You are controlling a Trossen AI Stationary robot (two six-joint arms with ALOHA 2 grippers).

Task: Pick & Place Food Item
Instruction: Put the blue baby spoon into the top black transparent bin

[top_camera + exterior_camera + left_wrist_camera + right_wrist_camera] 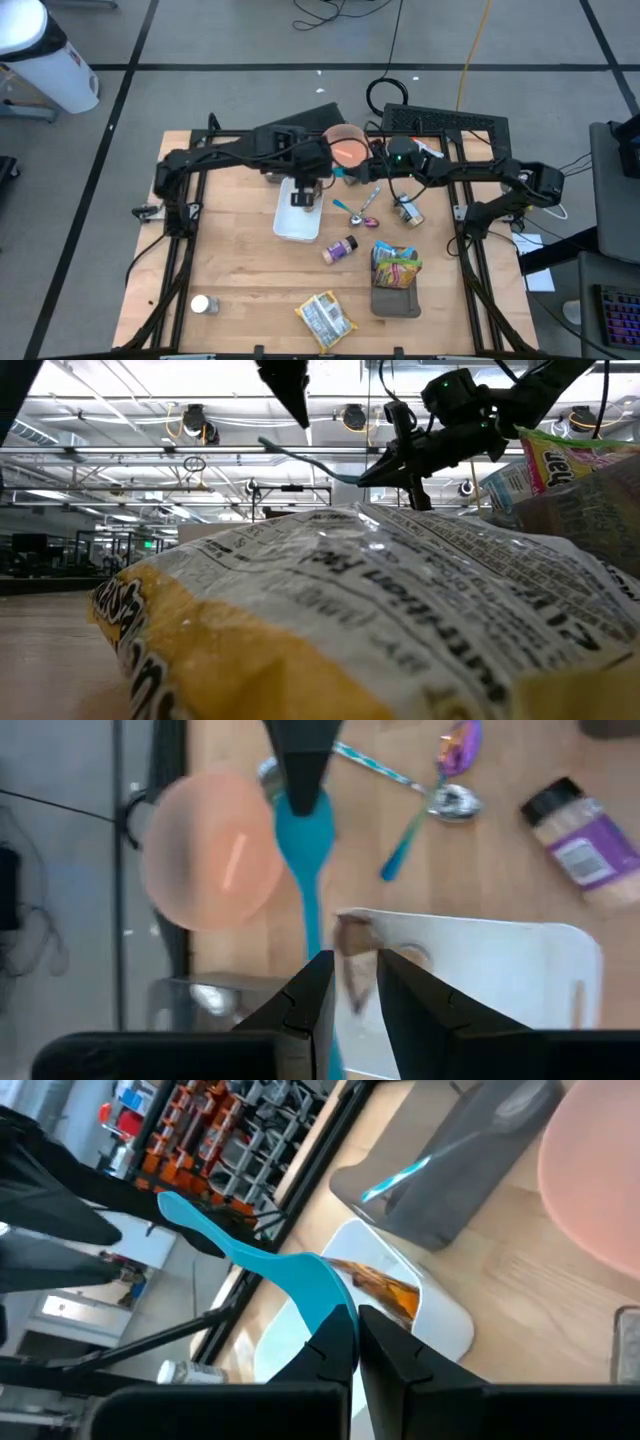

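Observation:
A brown glazed food piece (385, 1290) (355, 945) lies on the end of a white tray (295, 225) (440, 1325) nearest the pink bowl (348, 150). My right gripper (352, 1320) (355, 172) is shut on a blue spoon (250, 1255) (305, 830) that reaches out over the food and tray. My left gripper (355, 960) (305, 195) hangs above the tray, pointing steeply down. Its fingers are a little apart with nothing between them, and the food shows through the gap below. In the low view its fingertip (300, 415) stands just above the spoon (310, 460), apart from it. My right gripper pinches the blue spoon's wider end (322, 1295) between its two fingers. The fingers come nearly level from the table's right side and lie along the spoon. The spoon is lifted clear, its thin end sticking out toward the left arm above the tray.
Two metal spoons (362, 205) and a small jar (408, 212) lie right of the tray, with a spice bottle (340, 249) nearer. Snack bags (325, 318) (395, 262) and a dark holder (395, 300) sit toward the near edge. A grey container (450, 1170) stands by the bowl.

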